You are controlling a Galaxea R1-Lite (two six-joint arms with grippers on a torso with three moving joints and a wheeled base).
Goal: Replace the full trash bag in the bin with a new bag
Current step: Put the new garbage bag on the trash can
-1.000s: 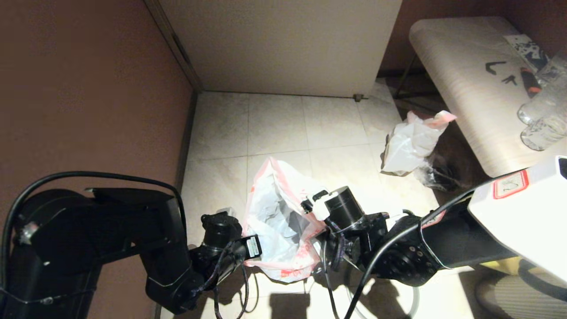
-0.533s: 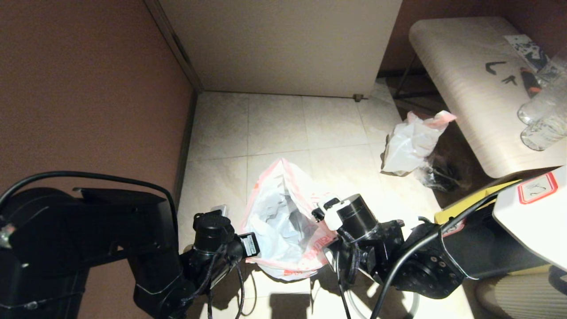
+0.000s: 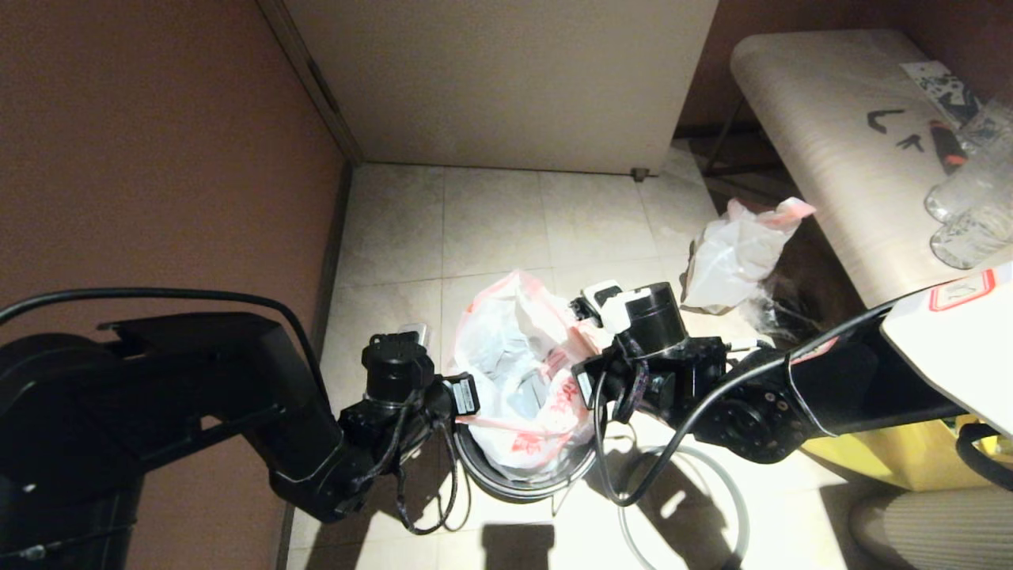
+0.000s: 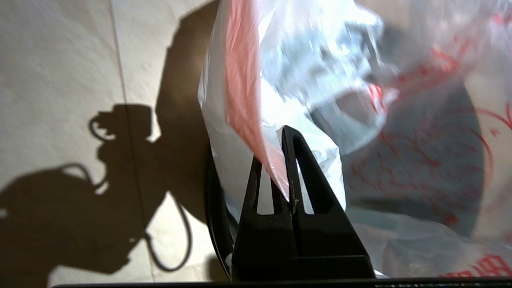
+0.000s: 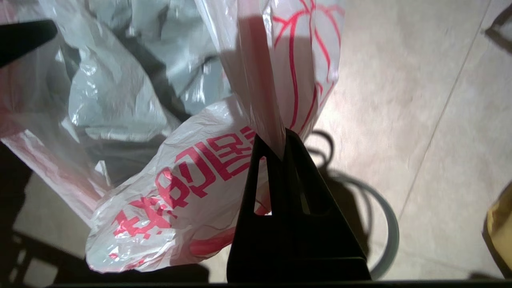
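The thin white plastic bag with red block lettering and a pink top edge point(image 3: 518, 372) hangs stretched between 2 grippers, its bottom sitting in the small round black bin point(image 3: 514, 475) on the tiled floor point(image 3: 491, 222). The left gripper point(image 4: 286, 160) is clamped on one pink rim; the right gripper point(image 5: 282, 150) pinches the opposite edge. Another crumpled white bag point(image 3: 736, 253) lies beside the wooden surface point(image 3: 839, 142).

Tiled home corner point(image 3: 491, 222), wooden bench point(image 3: 839, 158)

I see the pale tiled floor point(image 3: 491, 229) carrying the bin point(image 3: 514, 481). A crumpled white bag point(image 3: 732, 253) lies near the bench point(image 3: 839, 158); beside it, what may be a small clear bag point(image 3: 779, 317).
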